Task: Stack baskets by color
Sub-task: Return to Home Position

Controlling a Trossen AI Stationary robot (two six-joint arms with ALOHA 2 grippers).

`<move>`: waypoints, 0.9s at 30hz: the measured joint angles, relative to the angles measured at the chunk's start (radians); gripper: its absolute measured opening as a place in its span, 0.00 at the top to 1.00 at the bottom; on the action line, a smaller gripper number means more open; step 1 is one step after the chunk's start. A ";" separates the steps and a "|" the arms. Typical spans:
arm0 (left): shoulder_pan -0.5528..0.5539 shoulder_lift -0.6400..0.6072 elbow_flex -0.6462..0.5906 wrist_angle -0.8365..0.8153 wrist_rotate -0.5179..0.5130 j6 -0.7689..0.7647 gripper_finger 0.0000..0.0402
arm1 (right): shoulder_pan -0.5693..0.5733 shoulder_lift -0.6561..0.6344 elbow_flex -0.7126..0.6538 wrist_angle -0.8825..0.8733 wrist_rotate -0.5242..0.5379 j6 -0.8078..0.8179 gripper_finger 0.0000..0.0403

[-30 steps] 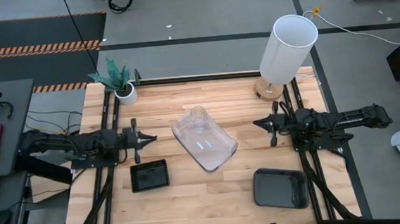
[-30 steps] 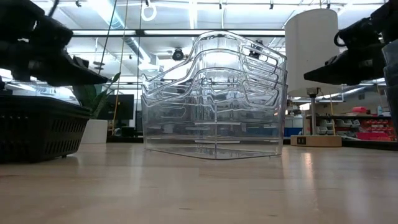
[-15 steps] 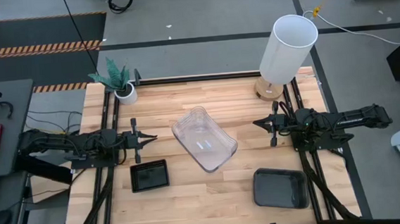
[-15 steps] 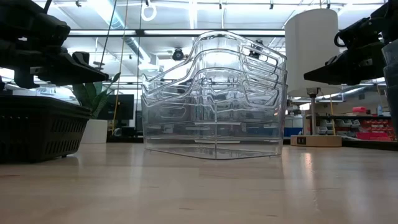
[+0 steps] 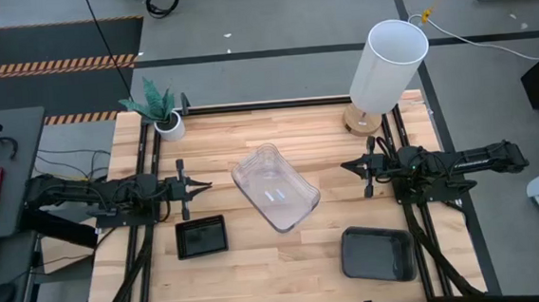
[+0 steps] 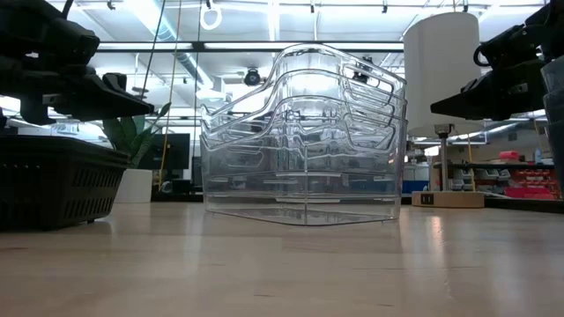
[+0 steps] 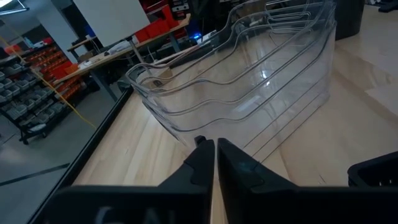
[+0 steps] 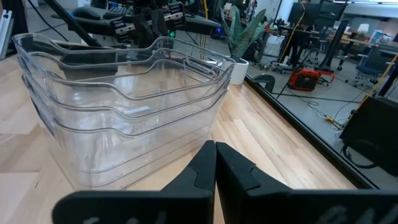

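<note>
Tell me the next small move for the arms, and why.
Probably no further grasp; just park both arms. The clear transparent plastic bins are nested mid-table, the black slatted plastic basket and smoky-grey plastic bin stand apart, and no other bin lies loose. The left pincer and right pincer are shut, empty, beside that stack.

Tall white cylinder, likely lampshade, potted plant

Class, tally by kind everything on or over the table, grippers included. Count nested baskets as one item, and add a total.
Clear basket stack: 1
Grey basket: 1
Black basket: 1
Lamp: 1
Potted plant: 1
Grippers: 2, the left gripper and the right gripper, fingers shut
Total: 7
</note>
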 joint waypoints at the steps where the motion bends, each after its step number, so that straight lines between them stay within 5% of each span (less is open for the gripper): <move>1: 0.000 0.000 0.000 0.000 0.000 0.000 0.93 | 0.000 0.000 0.000 0.000 0.000 0.000 0.97; 27: 0.000 0.000 0.000 0.002 0.000 0.000 0.92 | 0.000 0.000 0.000 0.000 0.000 0.000 0.96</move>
